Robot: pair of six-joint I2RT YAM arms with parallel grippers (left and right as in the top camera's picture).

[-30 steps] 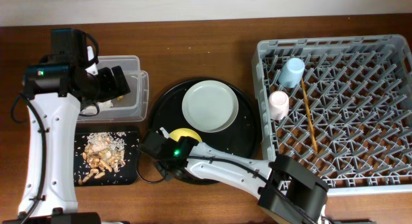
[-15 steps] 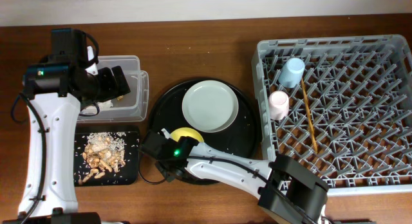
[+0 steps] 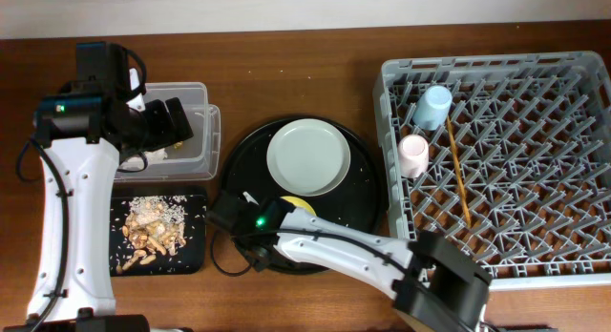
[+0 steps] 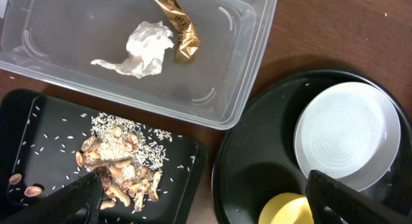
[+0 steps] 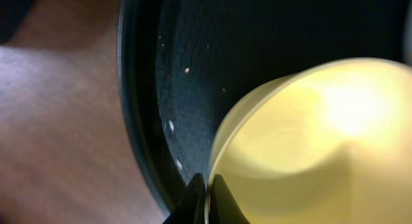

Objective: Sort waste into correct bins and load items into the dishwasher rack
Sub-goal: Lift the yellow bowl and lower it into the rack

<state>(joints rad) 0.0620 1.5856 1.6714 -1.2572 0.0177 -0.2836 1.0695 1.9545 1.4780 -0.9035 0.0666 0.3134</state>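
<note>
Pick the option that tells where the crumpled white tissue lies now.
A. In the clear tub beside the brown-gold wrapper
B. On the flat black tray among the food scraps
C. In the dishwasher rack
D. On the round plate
A: the left wrist view shows the tissue lying inside the clear tub, right next to the brown-gold wrapper.

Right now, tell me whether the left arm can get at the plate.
Probably yes. The plate lies uncovered on the round tray, with nothing between it and the left arm; the right arm holds the bowl beside it.
</note>
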